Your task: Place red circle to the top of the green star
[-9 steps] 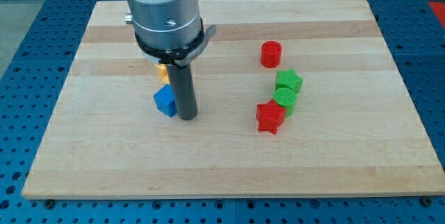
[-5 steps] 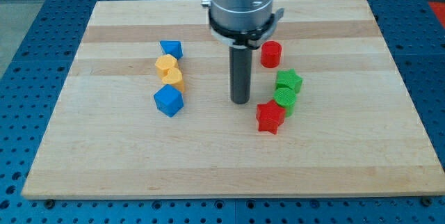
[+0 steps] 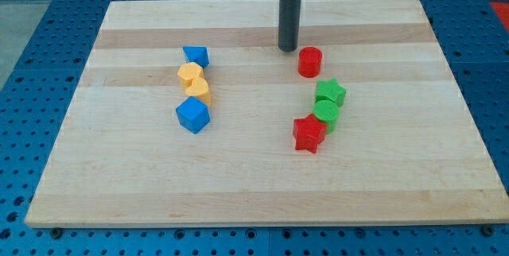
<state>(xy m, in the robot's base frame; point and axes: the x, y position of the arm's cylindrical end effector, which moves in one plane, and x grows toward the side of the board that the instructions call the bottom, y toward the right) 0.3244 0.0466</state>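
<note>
My tip (image 3: 288,48) sits just up-left of the red circle (image 3: 309,62), not touching (bare rod tool, nothing clamped); circle's near the green star (image 3: 330,93), needs nudging right.

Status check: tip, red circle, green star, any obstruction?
My tip just upper-left of red circle, apart. Circle above-left of green star, gap between. Nothing blocking.

wooden board (image 3: 262,200) | blue perforated table (image 3: 32,65) | even light
</note>
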